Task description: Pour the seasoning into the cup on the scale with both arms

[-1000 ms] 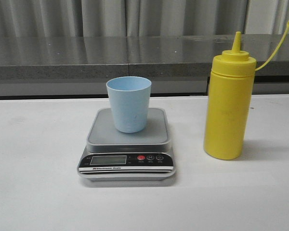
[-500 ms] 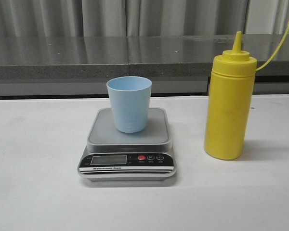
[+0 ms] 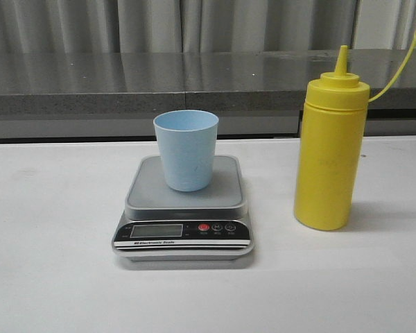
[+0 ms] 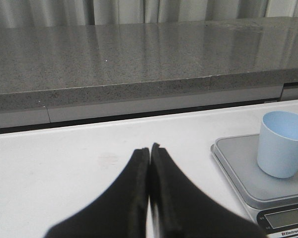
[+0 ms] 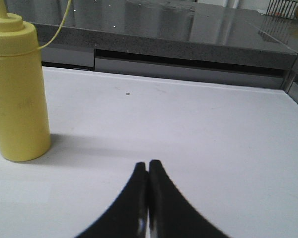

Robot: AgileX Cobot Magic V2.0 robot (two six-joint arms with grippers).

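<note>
Smooth blue cup [image 3: 186, 149] on scale [image 3: 184, 202]

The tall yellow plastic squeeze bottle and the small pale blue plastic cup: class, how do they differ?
The yellow squeeze bottle is about twice as tall as the pale blue cup. The bottle stands on the white table; the cup stands on the grey kitchen scale. The bottle narrows to a nozzle; the cup is open-topped. Both stand upright, untouched.

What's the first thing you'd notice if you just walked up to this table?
The tall yellow seasoning bottle jumps out first, standing upright on the white table to the right of the scale, its cap dangling off on a thin tether. Next is the pale blue cup sitting in the middle of the scale's grey platform.
</note>
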